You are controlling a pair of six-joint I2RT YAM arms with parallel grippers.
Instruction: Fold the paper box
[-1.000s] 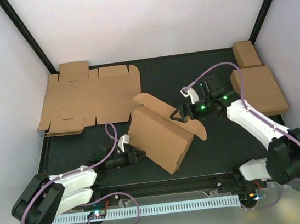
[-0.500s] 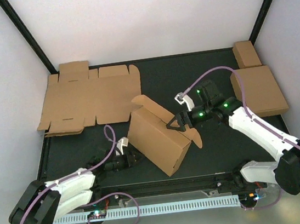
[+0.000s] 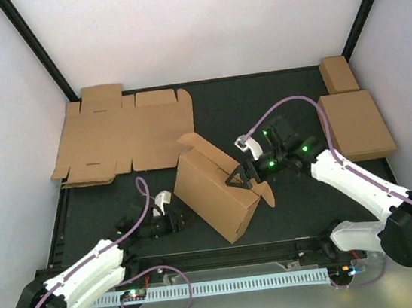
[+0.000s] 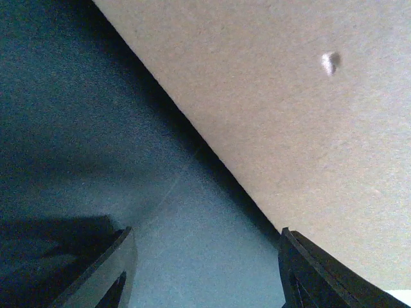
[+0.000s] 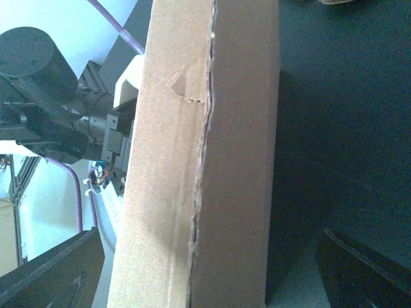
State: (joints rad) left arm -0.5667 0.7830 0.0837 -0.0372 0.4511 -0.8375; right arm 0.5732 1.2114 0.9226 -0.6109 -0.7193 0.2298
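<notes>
The plain half-folded box [image 3: 215, 191] stands on the desk [image 3: 297, 210], the right pincer [image 3: 238, 180] gaping astride its edge, the left pincer [image 3: 188, 218] open beside it, both holding nothing.

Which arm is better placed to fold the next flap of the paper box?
Probably the right. The right gripper, open, straddles the upper wall of the paper box, next to the rounded tab. The left gripper, open, sits low beside the box, holding nothing.
</notes>
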